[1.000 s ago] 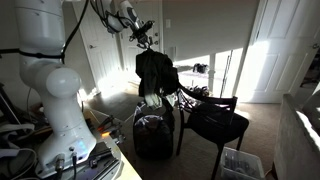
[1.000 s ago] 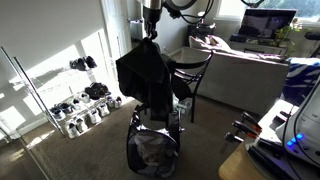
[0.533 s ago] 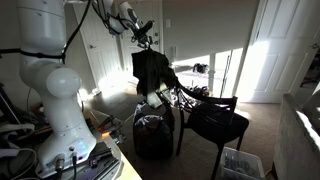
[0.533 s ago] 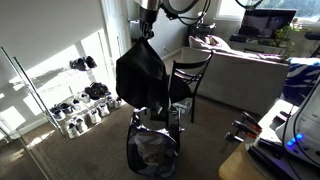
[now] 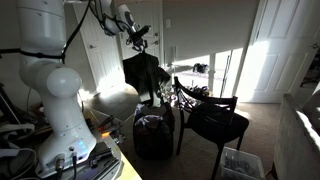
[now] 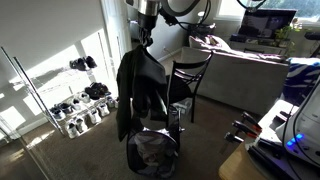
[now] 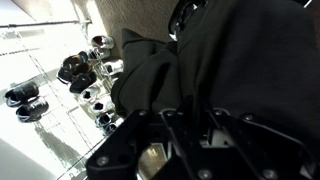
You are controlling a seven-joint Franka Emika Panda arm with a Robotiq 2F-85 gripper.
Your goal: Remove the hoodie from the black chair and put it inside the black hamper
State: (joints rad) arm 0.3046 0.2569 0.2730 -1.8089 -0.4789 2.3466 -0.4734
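The dark hoodie [image 5: 143, 78] hangs limp from my gripper [image 5: 139, 40], which is shut on its top. It also shows in an exterior view [image 6: 138, 85], hanging from the gripper [image 6: 141, 30] above the black hamper [image 6: 152, 152]. The hamper [image 5: 153, 135] stands on the carpet beside the black chair [image 5: 213, 122]. The chair [image 6: 190, 78] stands behind the hoodie, its seat bare. In the wrist view the hoodie [image 7: 230, 60] fills most of the picture above the gripper fingers [image 7: 185, 125].
The white robot base [image 5: 61, 152] stands on a table edge. A shoe rack with several shoes [image 6: 75, 100] stands by the wall. A grey sofa [image 6: 250, 70] is behind the chair. A clear plastic box [image 5: 243, 162] sits on the floor near the chair.
The gripper has moved the hoodie slightly sideways away from the chair, and the garment now hangs longer over the hamper's side.
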